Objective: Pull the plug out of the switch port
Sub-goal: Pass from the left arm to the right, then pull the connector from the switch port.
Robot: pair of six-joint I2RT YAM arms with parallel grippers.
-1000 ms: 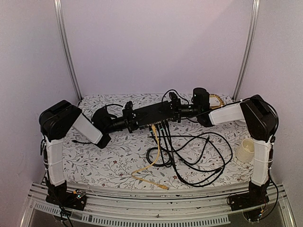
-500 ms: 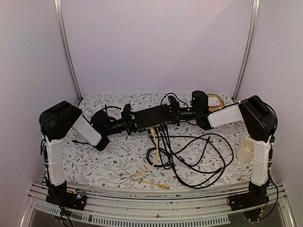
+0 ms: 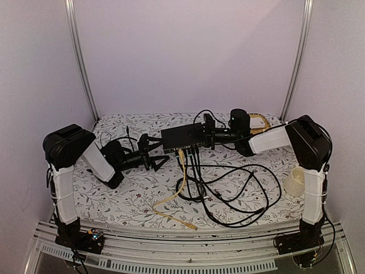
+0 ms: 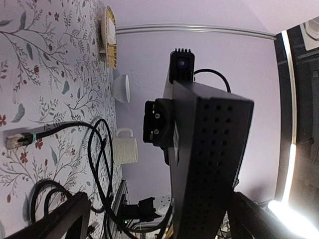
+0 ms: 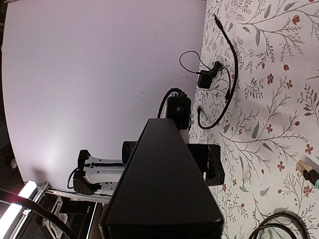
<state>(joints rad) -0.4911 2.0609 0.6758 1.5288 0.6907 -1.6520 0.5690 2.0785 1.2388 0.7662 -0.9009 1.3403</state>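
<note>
The left gripper [image 3: 158, 160] has its fingers [image 4: 70, 219] spread wide, and the flat black rectangular perforated switch [image 3: 181, 136] sits straight ahead of them. The right gripper [image 3: 206, 135] pinches the switch's opposite end. A yellow cable [image 3: 183, 174] and black cables [image 3: 197, 185] hang from its port edge, beside that gripper.

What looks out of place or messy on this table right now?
The black cables from the switch lie in a tangled heap of loops on the floral cloth, and the yellow cable trails toward its near edge. Nothing looks spilled or broken.
</note>
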